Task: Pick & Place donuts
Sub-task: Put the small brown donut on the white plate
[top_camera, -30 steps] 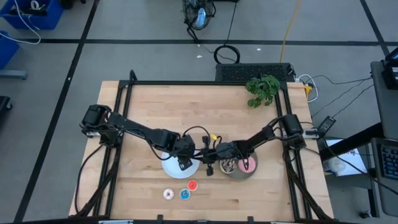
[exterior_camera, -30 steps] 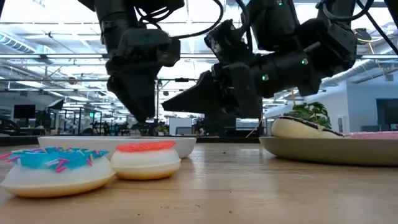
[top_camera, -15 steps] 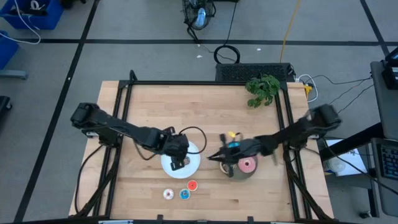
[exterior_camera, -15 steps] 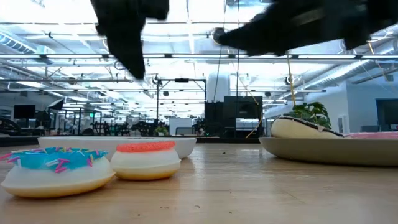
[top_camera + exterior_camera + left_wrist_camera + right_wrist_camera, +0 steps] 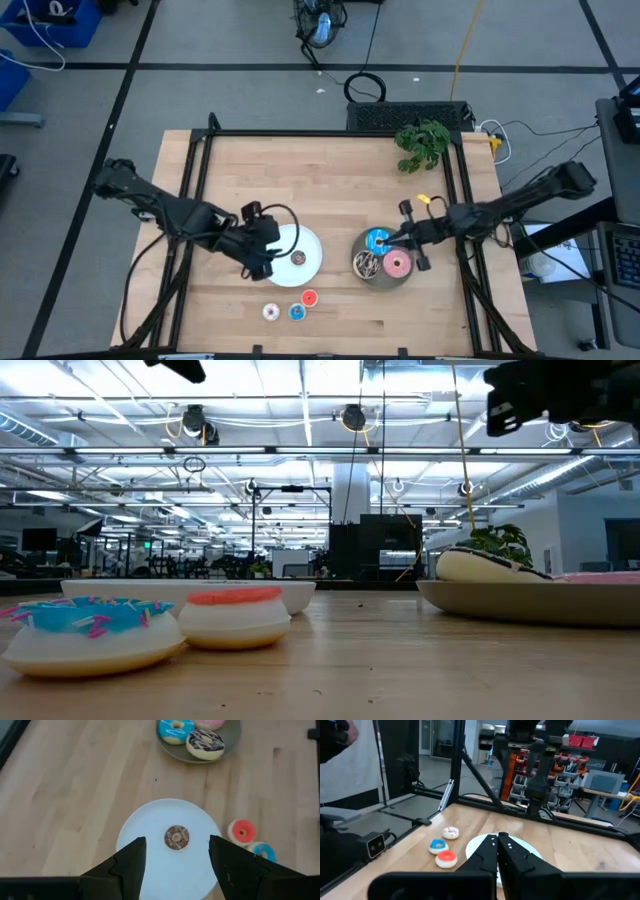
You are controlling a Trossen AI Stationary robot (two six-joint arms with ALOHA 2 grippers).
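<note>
A tiny brown donut (image 5: 176, 837) lies flat on the white plate (image 5: 145, 820). My left gripper (image 5: 175, 865) hangs open above the plate's left edge (image 5: 262, 258), slanting down, touching nothing. The grey plate (image 5: 385, 280) holds a blue donut (image 5: 376, 240), a dark sprinkled donut (image 5: 367, 264) and a pink donut (image 5: 398, 265). Three tiny donuts, red (image 5: 308, 298), white (image 5: 270, 312) and blue (image 5: 297, 313), lie on the table near its front edge. My right gripper (image 5: 395, 237) is shut and level, above the grey plate's far right side, with nothing held.
A green plant (image 5: 422, 143) sits at the table's far right corner. A black frame (image 5: 300, 133) runs round the tabletop. Bare wood lies in the far half of the table. The low view shows the tiny blue donut (image 5: 95, 630) and red donut (image 5: 235, 615) close up.
My left gripper has risen and drawn back from over the white plate toward the table's left edge, staying open. My right gripper, still shut, has risen and pulled back from between the plates toward the right edge, leveling out. The donuts have stayed put.
</note>
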